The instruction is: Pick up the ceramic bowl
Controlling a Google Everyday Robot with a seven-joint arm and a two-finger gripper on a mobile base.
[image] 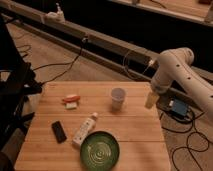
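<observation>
The ceramic bowl [100, 150], green with ringed markings inside, sits upright at the near edge of the wooden table [137, 127], a little right of the middle, and nothing holds it. Just to its left a white bottle [85, 130] lies on its side, slanting from near left to far right, its lower end close to the bowl's rim; whether the two touch cannot be told. Further left lies a flat black object [59, 131], apart from the bottle. Towards the far left of the tabletop an orange item [71, 98] rests with a small white piece [71, 105] just beside it on the near side. A pale cup [118, 98] stands upright near the far centre. The gripper [151, 100] hangs at the table's far right edge, right of the cup and well apart from the bowl, pointing down from the white arm [175, 67] that bends in from the right; whether it is released or clenched cannot be told. On the floor to the right sit a small blue box [178, 107] and loose cables [196, 142]
</observation>
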